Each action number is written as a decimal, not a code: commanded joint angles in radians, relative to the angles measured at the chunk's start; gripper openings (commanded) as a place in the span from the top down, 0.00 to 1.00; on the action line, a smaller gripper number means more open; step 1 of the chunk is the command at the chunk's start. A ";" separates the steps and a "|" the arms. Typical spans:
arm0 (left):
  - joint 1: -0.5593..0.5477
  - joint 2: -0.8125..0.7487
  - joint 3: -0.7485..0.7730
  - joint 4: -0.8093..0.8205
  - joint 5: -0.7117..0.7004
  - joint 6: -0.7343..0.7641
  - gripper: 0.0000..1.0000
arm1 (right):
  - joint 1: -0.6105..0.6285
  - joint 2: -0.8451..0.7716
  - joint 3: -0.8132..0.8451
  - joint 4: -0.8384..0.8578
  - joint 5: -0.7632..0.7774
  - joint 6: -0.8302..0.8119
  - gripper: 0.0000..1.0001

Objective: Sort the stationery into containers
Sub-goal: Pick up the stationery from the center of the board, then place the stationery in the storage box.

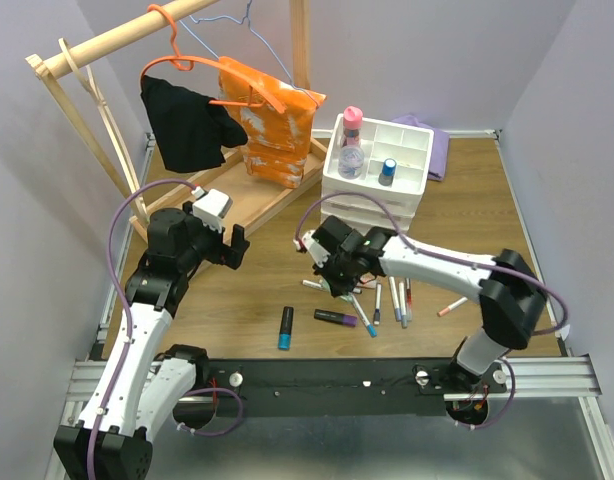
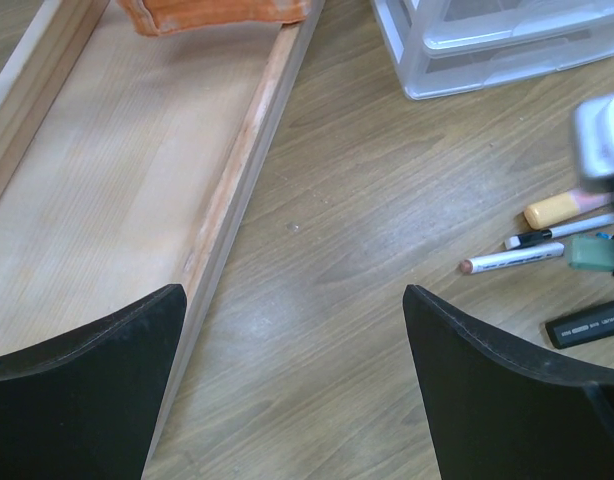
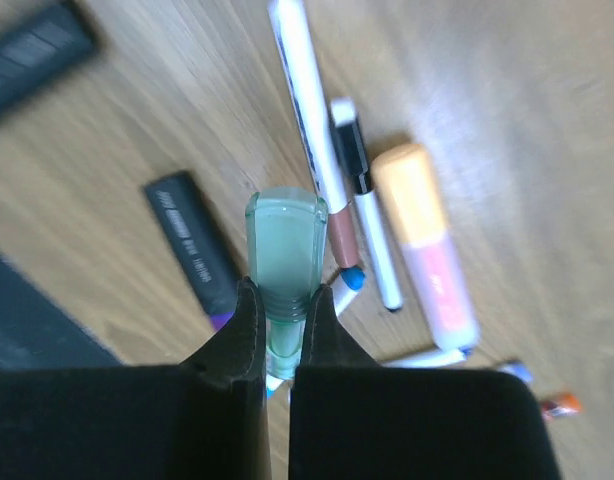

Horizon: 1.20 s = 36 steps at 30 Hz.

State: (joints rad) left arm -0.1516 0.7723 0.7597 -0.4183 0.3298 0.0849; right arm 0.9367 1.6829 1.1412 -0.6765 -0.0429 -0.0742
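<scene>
Two grippers: the right gripper (image 3: 285,300) has fingers clamped on a green highlighter (image 3: 285,235) over scattered pens (image 3: 307,110) near the organiser (image 1: 372,208), while the left gripper (image 2: 292,295) hangs, fingers wide apart.

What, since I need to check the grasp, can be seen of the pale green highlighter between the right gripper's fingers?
The pale green highlighter is chunky, translucent plastic with a rounded end pointing toward the wrist camera and a ribbed band. The right gripper is shut on it there, one black finger each side. It sits over the wooden table beside white pens; it is lifted off the table.
</scene>
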 commanded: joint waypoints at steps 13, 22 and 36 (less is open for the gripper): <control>0.004 0.127 0.158 0.053 0.060 0.022 0.02 | -0.054 -0.157 0.641 -0.183 0.198 -0.297 0.99; -0.011 0.140 0.162 0.030 0.091 0.036 0.02 | -0.286 -0.154 0.790 -0.127 0.249 -0.432 0.99; -0.012 0.150 0.170 0.041 0.123 0.026 0.02 | -0.569 -0.031 0.851 -0.152 0.087 -0.607 0.99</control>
State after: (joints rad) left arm -0.1593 0.9222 0.9031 -0.3904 0.4191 0.1139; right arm 0.3931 1.6146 1.9781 -0.8097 0.1230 -0.6117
